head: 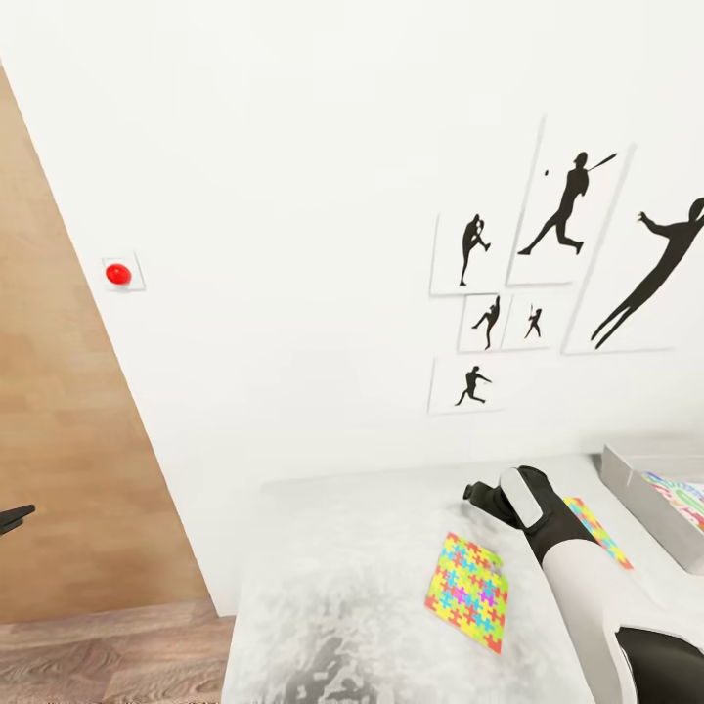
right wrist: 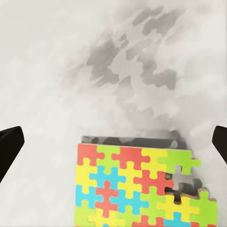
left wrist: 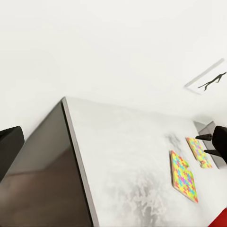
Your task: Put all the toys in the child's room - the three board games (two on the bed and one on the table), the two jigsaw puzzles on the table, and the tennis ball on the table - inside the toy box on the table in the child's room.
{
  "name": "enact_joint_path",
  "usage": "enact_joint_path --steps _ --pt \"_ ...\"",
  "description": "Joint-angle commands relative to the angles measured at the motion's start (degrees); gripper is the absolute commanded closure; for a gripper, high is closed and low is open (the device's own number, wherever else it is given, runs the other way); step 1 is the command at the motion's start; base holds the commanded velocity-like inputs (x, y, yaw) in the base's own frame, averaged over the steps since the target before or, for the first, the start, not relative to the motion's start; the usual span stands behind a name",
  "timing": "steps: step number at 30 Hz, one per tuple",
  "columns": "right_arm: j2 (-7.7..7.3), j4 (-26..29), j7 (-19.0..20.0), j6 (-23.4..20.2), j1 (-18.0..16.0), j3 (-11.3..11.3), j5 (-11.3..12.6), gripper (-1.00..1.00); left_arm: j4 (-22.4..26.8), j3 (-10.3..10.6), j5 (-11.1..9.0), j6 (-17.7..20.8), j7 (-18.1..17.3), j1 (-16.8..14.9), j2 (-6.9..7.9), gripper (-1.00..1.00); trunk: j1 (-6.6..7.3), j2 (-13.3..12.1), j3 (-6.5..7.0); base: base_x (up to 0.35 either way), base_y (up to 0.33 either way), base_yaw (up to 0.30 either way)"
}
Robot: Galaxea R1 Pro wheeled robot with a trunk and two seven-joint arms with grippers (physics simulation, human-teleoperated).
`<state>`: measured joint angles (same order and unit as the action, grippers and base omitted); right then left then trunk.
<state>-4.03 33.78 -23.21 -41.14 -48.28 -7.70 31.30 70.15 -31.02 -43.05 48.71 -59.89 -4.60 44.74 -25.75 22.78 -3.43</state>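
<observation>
My right arm [head: 596,587] fills the lower right of the head view, white forearm running up to the dark right gripper [head: 486,494], which hangs over the pale counter [head: 332,548]. Through the right wrist camera I see its two dark fingers [right wrist: 10,144] spread wide, released, with nothing between them, and a jigsaw puzzle [right wrist: 142,187] lying flat on the counter just beneath. In the head view, that second puzzle [head: 596,528] peeks out from behind my wrist, while the nearer jigsaw puzzle [head: 467,591] lies apart from it, closer to me. The grey toy box [head: 650,504] sits at the counter's right end, with a colourful board game [head: 680,494] already inside. Sports silhouette prints [head: 562,244] hang on the white wall. My left gripper [head: 15,516] barely shows at the left edge; I cannot tell its state.
</observation>
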Motion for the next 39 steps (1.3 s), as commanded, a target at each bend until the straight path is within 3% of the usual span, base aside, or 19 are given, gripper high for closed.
enact_joint_path --steps 1,39 --pt "0.0 0.08 -0.5 -0.04 -0.05 -0.05 0.61 -1.0 -0.01 -0.01 -0.18 0.33 -0.06 -0.06 0.01 -1.0 -0.04 0.14 -0.23 0.0 0.0 0.0" --pt "-0.65 -0.05 -0.95 2.52 -0.15 -1.07 0.69 -1.0 -0.01 -0.01 -0.15 0.31 -0.05 -0.06 0.0 -1.0 -0.04 0.14 -3.82 0.0 0.0 0.0"
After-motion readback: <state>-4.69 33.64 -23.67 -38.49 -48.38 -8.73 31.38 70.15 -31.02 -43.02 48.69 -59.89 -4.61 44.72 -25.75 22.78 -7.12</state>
